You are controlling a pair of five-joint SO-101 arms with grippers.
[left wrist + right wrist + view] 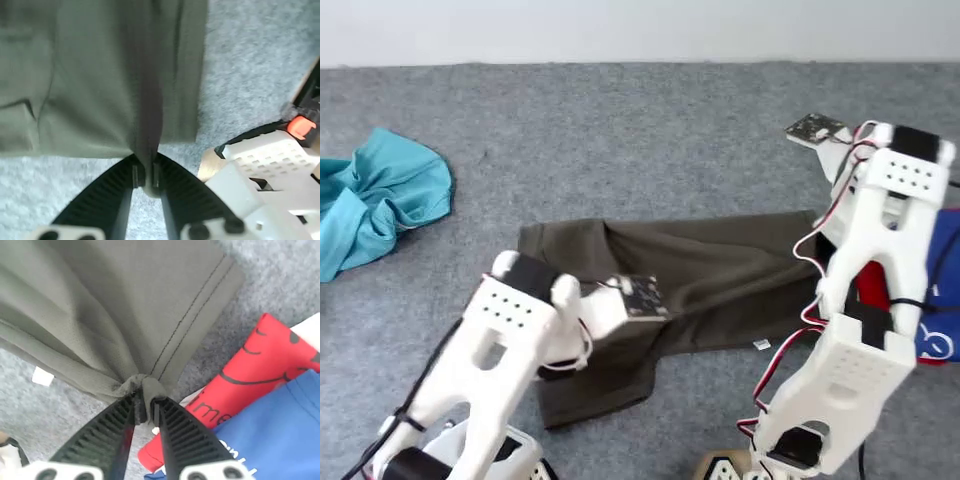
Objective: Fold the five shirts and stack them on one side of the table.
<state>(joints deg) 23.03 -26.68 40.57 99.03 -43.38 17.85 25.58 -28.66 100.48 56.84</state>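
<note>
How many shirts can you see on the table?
4: olive shirt centre, teal shirt far left, red shirt and blue shirt piled right; more may be hidden.

Middle shirt (720, 280): on the table (620, 130), centre, between both arms.
Left gripper (145, 175): clamped on that shirt's edge, toward its left end.
Right gripper (146, 410): clamped on its right end.
Second shirt (380, 200): far left, well apart.
Shirt pile (945, 260): right edge, just beside the right gripper.

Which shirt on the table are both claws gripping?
The olive-green fabric shirt spread across the middle, pinched by left claw and right claw; the crumpled teal shirt, red shirt and blue shirt lie ungripped.
</note>
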